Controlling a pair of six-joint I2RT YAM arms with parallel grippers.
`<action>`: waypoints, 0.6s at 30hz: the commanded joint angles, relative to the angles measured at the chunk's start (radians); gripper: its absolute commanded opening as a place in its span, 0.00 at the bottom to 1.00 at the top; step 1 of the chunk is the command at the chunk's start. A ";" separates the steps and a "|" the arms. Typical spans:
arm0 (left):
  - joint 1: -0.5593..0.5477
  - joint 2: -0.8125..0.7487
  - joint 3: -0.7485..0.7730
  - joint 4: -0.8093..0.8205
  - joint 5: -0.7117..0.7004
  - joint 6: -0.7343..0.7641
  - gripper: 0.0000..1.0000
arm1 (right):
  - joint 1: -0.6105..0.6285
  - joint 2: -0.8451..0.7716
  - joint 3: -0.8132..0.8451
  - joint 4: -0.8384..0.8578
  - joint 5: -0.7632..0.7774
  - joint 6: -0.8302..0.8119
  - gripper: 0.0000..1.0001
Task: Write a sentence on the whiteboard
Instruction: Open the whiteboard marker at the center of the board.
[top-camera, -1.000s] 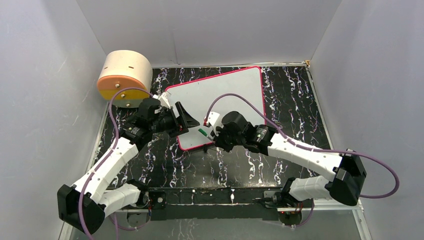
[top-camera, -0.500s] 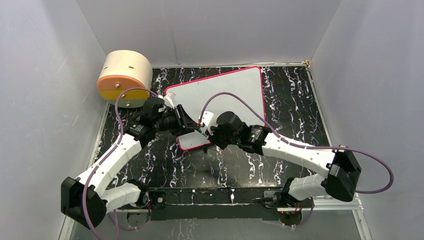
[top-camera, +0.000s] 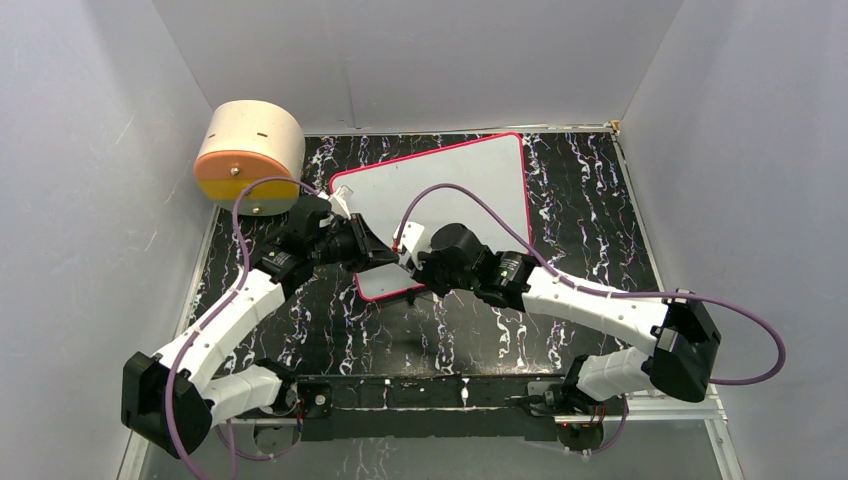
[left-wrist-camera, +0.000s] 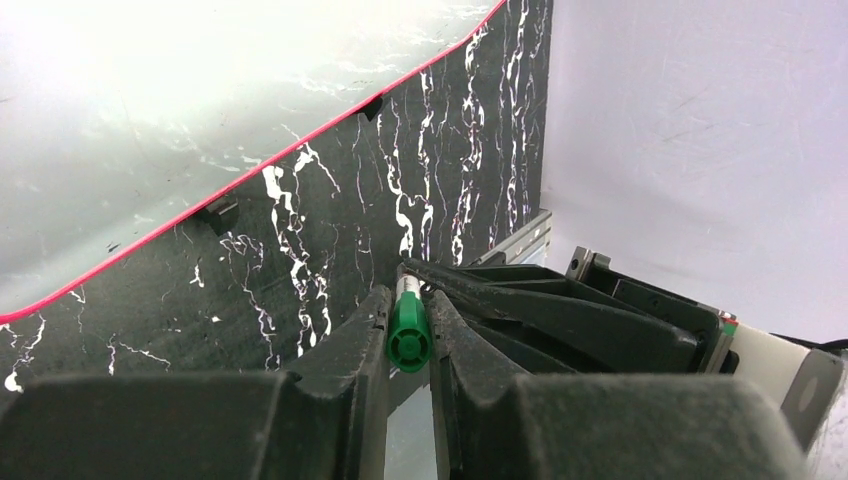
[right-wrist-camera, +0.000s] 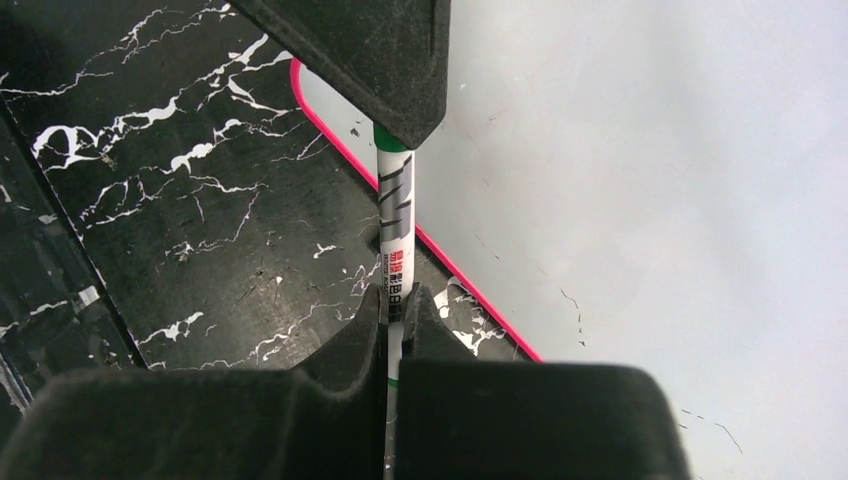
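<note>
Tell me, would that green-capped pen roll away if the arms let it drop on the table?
Probably: the pen has a round, smooth barrel and round cap, and the table looks flat. It looks stiff, spanning straight between the right gripper and left gripper. Likely light, being so slim.

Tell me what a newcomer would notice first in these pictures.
Both claws meet on one marker over the near edge of the whiteboard: the left claw on its green cap, the right claw on its barrel. The pink-rimmed whiteboard looks blank, and a peach-and-orange drum sits in the far left corner.
</note>
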 joint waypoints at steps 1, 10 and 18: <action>-0.004 -0.067 -0.046 0.075 -0.017 -0.047 0.00 | 0.004 -0.027 0.012 0.106 0.000 0.052 0.16; -0.004 -0.122 -0.151 0.253 -0.030 -0.164 0.00 | -0.015 -0.171 -0.116 0.239 0.028 0.185 0.63; -0.004 -0.165 -0.274 0.484 -0.012 -0.289 0.00 | -0.145 -0.340 -0.280 0.435 -0.136 0.455 0.79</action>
